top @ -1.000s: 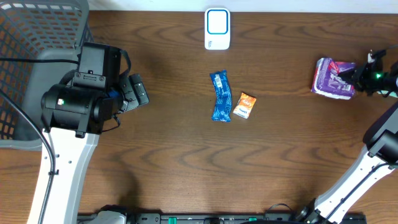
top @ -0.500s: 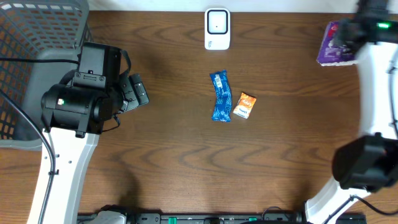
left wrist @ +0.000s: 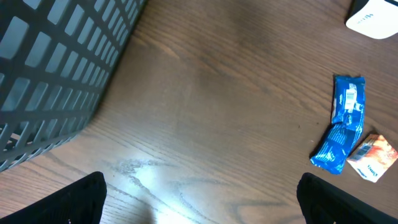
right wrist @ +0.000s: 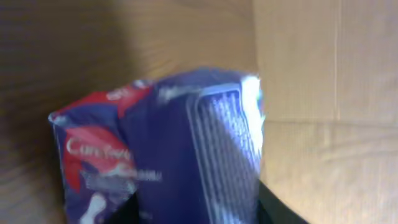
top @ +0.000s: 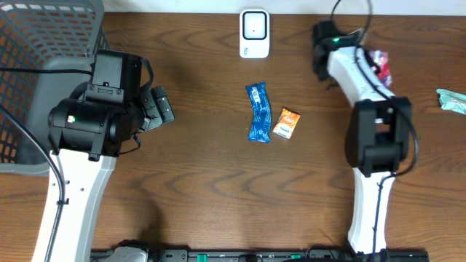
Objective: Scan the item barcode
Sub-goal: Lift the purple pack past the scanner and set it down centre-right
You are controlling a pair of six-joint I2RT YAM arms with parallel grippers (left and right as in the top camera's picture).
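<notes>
Purple pack (right wrist: pixel 163 155): right of scanner (top: pixel 254 33), filling the view before right gripper (right wrist: pixel 199 214); held by it.
Left gripper (left wrist: pixel 202 200): left of scanner, spread wide, empty.
Blue packet (top: pixel 258 112), orange packet (top: pixel 288 123): side by side, near scanner.

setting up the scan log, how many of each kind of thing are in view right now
small packets: 2 (blue packet, orange packet)
purple pack: 1
teal wrapper: 1
scanner: 1
basket: 1
total: 6
</notes>
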